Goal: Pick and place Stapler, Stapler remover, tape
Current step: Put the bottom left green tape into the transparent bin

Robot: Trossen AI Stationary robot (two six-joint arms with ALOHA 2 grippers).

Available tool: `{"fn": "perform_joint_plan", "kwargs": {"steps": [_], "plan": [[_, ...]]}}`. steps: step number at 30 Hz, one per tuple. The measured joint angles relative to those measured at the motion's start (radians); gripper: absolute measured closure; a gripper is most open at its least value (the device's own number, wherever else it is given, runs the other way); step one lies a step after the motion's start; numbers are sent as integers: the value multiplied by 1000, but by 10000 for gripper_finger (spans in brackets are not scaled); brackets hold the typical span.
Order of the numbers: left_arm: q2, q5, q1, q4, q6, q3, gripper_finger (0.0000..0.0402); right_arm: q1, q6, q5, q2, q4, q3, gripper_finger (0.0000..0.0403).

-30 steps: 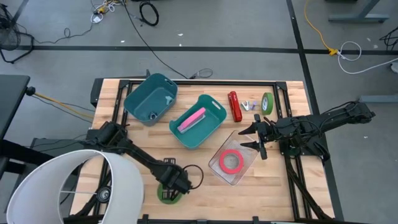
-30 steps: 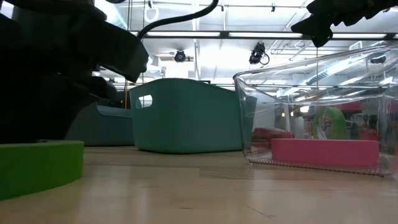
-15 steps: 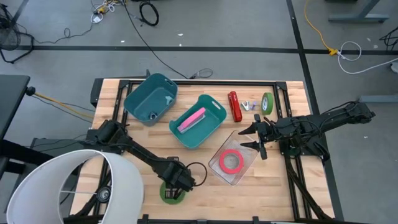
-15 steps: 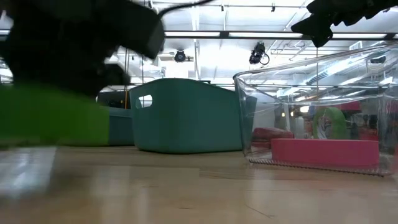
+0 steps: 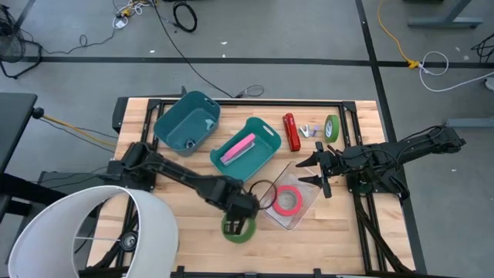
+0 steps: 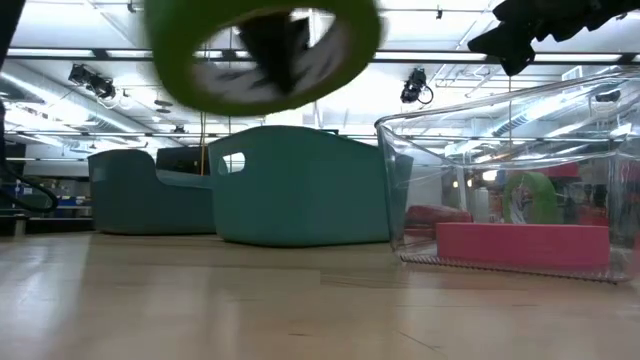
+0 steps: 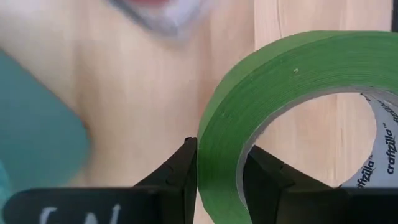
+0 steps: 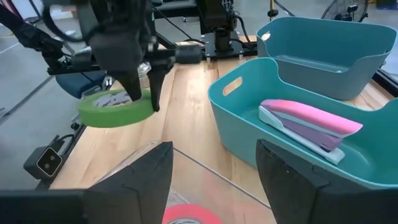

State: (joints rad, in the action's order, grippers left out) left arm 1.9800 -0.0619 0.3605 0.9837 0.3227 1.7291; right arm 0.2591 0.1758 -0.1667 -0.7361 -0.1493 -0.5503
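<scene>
One green tape roll (image 5: 239, 229) hangs above the table's front edge, clamped through its wall in our left gripper (image 7: 219, 163). We judge it light, stiff and best pinched across the band. Our right gripper (image 5: 322, 172) waits, fingers apart, by the right edge.

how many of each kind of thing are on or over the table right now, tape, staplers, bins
tape rolls: 3 (green roll held in the left claw, red roll in the clear bin, small green roll standing on edge)
staplers: 2 (pink stapler, red stapler)
teal bins: 2 ()
clear bin: 1
total: 8
</scene>
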Motion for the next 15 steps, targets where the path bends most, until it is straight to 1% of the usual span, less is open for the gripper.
{"fn": "perform_joint_plan", "kwargs": {"steps": [7, 12, 15], "plan": [[0, -23, -62, -52, -65, 78, 299, 0, -47, 0, 0, 2, 0, 172], [0, -19, -104, -113, -84, 85, 299, 0, -61, 0, 22, 8, 0, 172], [0, -7, -126, -152, -84, 85, 299, 0, -60, 1, 52, 7, -2, 181]]}}
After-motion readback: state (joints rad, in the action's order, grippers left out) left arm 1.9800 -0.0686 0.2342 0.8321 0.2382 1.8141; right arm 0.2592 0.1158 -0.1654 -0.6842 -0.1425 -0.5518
